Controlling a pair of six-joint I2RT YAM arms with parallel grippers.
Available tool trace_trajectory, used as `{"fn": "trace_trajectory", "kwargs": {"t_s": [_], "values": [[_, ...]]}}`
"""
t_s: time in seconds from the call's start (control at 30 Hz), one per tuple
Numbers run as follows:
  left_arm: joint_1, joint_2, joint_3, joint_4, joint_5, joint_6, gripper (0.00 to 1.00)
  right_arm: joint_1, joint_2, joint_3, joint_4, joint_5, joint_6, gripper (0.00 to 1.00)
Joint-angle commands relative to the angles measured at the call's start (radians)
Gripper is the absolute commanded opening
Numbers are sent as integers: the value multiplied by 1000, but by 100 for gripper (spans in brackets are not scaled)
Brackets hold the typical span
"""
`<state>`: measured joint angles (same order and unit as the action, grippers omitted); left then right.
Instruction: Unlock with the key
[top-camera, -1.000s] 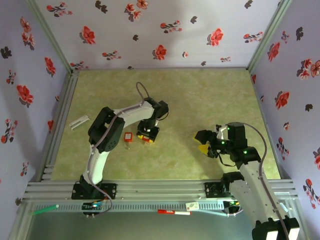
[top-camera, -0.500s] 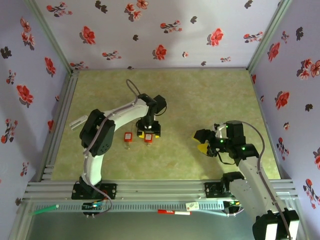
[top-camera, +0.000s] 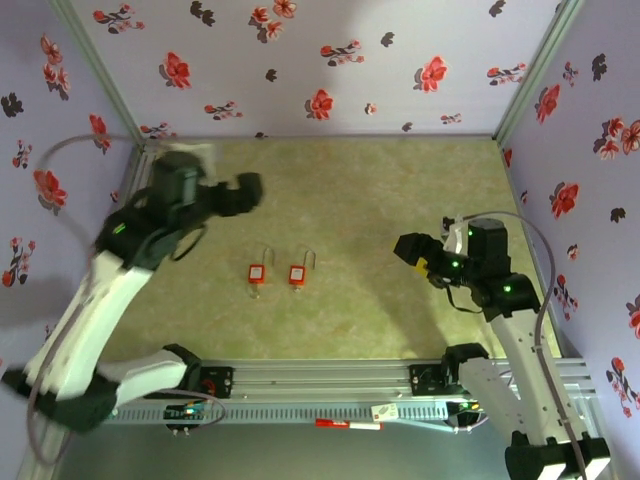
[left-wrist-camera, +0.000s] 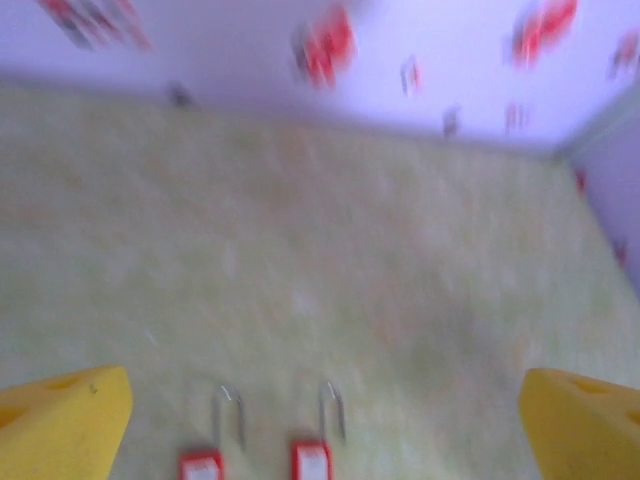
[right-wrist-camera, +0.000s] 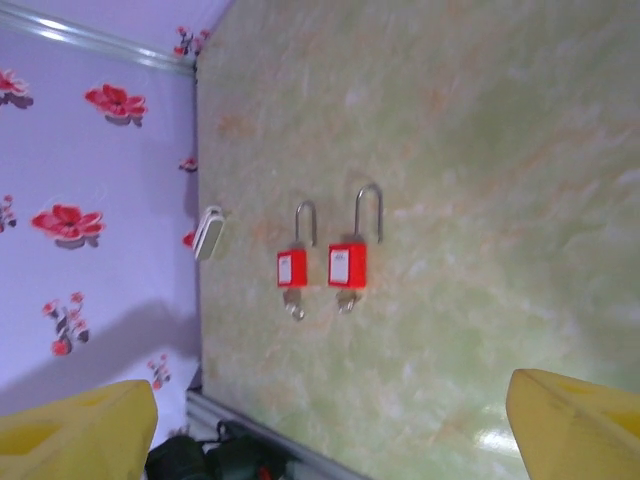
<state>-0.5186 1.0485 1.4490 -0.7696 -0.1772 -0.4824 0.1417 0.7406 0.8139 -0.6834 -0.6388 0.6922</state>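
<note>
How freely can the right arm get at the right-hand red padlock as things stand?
Probably yes, freely. The right gripper stands open, nothing lies on the table between it and that padlock, and the left arm is away at the far left.

I see the mottled green table (top-camera: 400, 190) carrying two red padlocks side by side left of centre, left padlock (top-camera: 258, 272), right padlock (top-camera: 297, 273), and a white piece (right-wrist-camera: 208, 232) at its edge.
</note>
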Motion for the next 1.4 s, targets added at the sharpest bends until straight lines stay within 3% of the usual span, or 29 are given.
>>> {"fn": "trace_trajectory", "kwargs": {"t_s": [0.0, 0.13, 0.3, 0.37, 0.43, 0.53, 0.63, 0.77, 0.9, 0.97, 1.07, 1.17, 1.23, 1.27, 1.3, 1.37], "values": [[148, -120, -165, 136, -57, 148, 100, -5, 22, 77, -56, 183, -124, 99], [359, -236, -417, 314, -37, 266, 100, -7, 28, 126, 4, 379, -194, 99], [578, -169, -681, 510, 66, 297, 100, -7, 16, 125, 171, 616, -261, 99], [600, -128, -800, 673, 98, 333, 100, -7, -4, 100, 266, 696, -320, 99], [600, -90, -962, 940, 105, 351, 100, -7, -22, 71, 342, 771, -370, 99], [600, 0, -1132, 1293, 87, 361, 100, -7, -1, 82, 333, 830, -456, 99], [600, 103, -1180, 1433, 94, 370, 100, -8, 19, 46, 345, 899, -527, 99], [600, 245, -1230, 1712, 188, 382, 100, -15, 24, -192, 683, 935, -635, 99], [594, 400, -1202, 1818, 279, 439, 100, -53, 170, -402, 1060, 966, -591, 99], [592, 510, -1187, 1912, 289, 439, 100, -62, 292, -479, 1251, 1044, -571, 99], [592, 492, -1113, 1764, 275, 439, 100, -82, 467, -528, 1473, 1029, -566, 99], [594, 496, -1078, 1699, 283, 441, 100, -93, 601, -512, 1524, 993, -573, 99], [594, 494, -1075, 1692, 282, 442, 100, -99, 724, -564, 1724, 1027, -560, 99], [592, 492, -1072, 1683, 282, 444, 100, -118, 773, -573, 1813, 984, -558, 99], [592, 494, -1070, 1681, 280, 444, 100, -128, 792, -566, 1806, 930, -560, 99], [586, 494, -1063, 1667, 264, 444, 100, -131, 834, -514, 1760, 940, -553, 99]]}}
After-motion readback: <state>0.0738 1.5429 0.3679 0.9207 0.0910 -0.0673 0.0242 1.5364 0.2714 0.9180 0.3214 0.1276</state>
